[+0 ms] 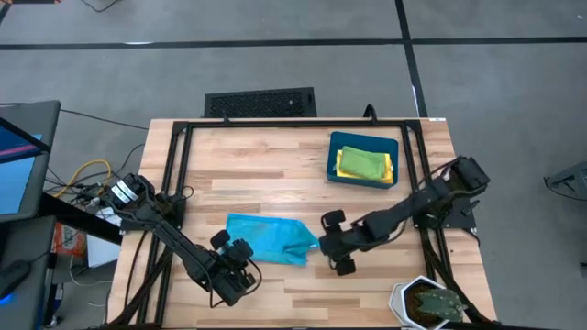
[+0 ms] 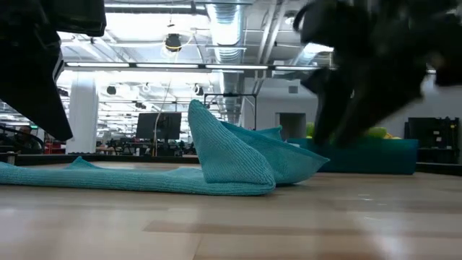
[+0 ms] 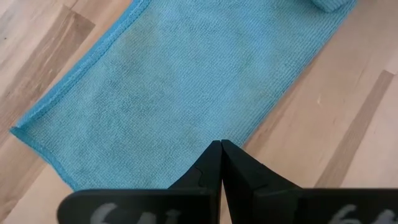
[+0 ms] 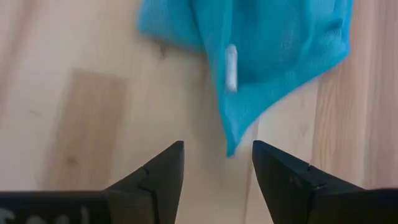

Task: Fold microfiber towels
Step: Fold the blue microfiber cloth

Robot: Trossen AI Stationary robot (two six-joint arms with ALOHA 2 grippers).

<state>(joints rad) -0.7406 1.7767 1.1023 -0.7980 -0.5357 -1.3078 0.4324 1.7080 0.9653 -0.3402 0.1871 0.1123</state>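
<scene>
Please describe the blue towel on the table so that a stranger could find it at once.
On the wooden table, look at the front middle, between the two arms. The light blue towel lies there, bunched up at one end. The other towels sit inside the dark bin farther back.

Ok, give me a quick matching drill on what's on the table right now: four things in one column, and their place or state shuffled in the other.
Things:
1. blue towel
2. teal bin
3. left gripper
4. right gripper

Place or state:
A. jaws apart, beside the towel's bunched end
B. on the wood at mid-table, one end bunched up
C. jaws shut, at the towel's flat end
D. at the table's far side, folded yellow and green towels inside

Pairs: 1-B, 2-D, 3-C, 4-A
</scene>
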